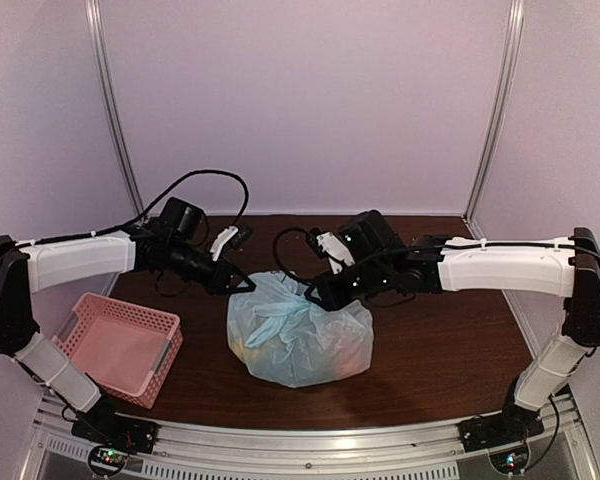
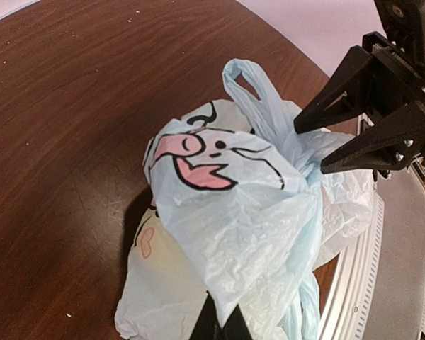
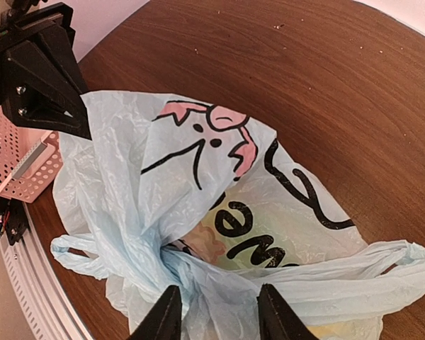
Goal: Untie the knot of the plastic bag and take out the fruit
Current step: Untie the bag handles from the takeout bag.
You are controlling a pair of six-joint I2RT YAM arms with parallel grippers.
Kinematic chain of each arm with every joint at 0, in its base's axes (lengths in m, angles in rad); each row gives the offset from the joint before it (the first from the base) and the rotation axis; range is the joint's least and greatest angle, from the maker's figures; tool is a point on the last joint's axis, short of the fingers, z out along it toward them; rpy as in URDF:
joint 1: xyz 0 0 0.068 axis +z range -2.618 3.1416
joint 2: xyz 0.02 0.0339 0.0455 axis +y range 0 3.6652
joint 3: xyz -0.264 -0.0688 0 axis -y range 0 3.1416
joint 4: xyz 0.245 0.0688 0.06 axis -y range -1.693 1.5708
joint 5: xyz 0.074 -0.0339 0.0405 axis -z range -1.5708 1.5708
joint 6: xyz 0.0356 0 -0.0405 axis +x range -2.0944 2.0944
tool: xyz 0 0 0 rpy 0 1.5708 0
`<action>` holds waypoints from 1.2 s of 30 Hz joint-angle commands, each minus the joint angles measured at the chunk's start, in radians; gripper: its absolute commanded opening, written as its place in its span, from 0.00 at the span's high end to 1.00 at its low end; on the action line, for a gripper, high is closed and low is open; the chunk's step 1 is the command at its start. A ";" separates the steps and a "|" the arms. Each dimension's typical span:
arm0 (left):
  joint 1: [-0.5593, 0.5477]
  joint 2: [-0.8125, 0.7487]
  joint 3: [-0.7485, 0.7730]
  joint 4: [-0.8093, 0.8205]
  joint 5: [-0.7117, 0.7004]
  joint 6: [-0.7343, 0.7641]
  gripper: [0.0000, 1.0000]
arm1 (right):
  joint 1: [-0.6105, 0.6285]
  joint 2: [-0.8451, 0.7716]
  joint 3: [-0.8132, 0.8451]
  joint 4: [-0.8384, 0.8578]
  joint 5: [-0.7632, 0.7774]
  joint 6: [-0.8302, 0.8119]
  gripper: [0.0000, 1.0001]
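Observation:
The plastic bag (image 1: 298,335) lies mid-table, pale blue with a cartoon pig print (image 2: 198,159). Its knot (image 3: 166,251) is a twisted bunch where the handle loops meet; one loop (image 3: 74,255) trails left and another (image 3: 404,262) trails right. The fruit shows only as a yellowish tint (image 3: 290,212) through the plastic. My left gripper (image 2: 222,327) is shut on a fold of the bag's top. My right gripper (image 3: 219,315) has its jaws apart, with bunched plastic just beside the knot between them. In the left wrist view the right gripper (image 2: 310,150) straddles that twist.
A pink perforated basket (image 1: 120,345) sits at the table's near left, beside the left arm. The metal rail (image 2: 361,283) of the table's front edge runs close to the bag. White walls enclose the back and sides.

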 commanded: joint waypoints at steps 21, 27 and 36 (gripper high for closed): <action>0.009 -0.034 0.003 0.043 -0.011 -0.007 1.00 | -0.011 0.028 -0.020 -0.006 -0.051 0.016 0.83; 0.007 -0.066 -0.002 0.043 -0.092 -0.008 1.00 | -0.012 -0.007 -0.035 0.024 -0.062 0.019 1.00; -0.086 -0.250 -0.011 0.075 -0.443 -0.038 0.22 | -0.012 -0.048 -0.079 0.081 -0.075 0.028 1.00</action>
